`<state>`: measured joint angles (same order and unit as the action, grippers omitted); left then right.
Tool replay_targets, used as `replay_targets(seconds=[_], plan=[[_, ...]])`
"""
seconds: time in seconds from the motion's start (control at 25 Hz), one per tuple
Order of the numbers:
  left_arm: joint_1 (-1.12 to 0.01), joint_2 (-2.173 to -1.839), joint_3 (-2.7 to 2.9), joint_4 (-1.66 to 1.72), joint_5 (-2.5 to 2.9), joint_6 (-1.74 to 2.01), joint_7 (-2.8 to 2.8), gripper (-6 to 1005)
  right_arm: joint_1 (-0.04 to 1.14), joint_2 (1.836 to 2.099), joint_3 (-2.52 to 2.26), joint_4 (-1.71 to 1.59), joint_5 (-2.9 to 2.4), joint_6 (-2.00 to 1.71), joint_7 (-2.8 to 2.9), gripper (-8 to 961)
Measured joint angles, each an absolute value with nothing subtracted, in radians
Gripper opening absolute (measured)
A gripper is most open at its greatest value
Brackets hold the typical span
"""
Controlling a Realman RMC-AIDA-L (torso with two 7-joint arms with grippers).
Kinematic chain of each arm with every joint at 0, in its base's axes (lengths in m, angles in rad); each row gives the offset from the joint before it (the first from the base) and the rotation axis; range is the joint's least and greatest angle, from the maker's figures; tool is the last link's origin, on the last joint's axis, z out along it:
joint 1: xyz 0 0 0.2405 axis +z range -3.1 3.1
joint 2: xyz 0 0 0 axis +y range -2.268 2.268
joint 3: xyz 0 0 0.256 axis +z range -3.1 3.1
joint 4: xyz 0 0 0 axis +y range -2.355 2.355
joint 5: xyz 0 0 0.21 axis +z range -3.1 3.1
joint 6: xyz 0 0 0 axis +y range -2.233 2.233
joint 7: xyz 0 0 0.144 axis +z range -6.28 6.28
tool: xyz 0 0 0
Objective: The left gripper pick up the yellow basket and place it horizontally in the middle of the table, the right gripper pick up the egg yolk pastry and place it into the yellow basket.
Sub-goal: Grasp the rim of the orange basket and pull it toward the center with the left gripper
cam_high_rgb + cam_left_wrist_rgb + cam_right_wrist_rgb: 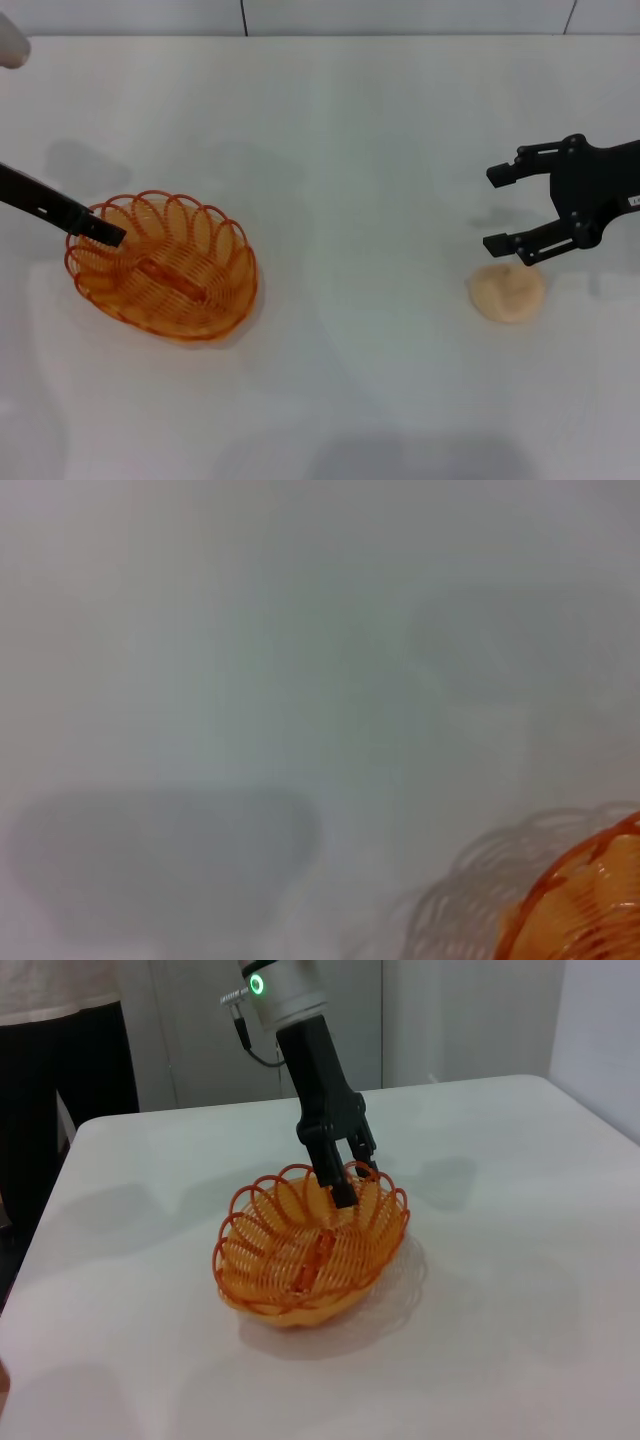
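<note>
Currently left gripper (350, 1175) is closing on the yellow basket (165, 267) rim, basket tilted on the table (350, 150); right gripper (508, 208) gapes wide just beside egg yolk pastry (507, 292).

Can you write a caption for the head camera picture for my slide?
Left gripper at the basket rim; right gripper open beside the pastry.

A lab or test room: a bare white worktop (520, 1290), plain pale wall panels (470, 1020), and a person (60, 1070) standing beyond the left end effector (350, 1175).
</note>
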<state>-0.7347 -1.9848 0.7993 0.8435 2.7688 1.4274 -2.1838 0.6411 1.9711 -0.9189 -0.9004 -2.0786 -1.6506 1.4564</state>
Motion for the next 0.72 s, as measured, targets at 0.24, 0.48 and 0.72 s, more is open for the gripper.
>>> replay_targets(seconds=[0.24,0.48,0.72], plan=[[-0.736,-1.985,0.795,0.838,2.763,1.408,-2.183,630,0.641,1.971,-0.919,-0.9,-2.079,-1.645,1.456,863],[-0.736,-1.985,0.793,0.837,2.758,1.407,-2.183,385,0.641,1.972,-0.919,-0.903,-2.079,-1.645,1.456,862],[-0.735,-1.996,0.791,0.838,2.736,1.405,-2.188,155,0.641,1.973,-0.916,-0.9,-2.079,-1.642,1.447,862]])
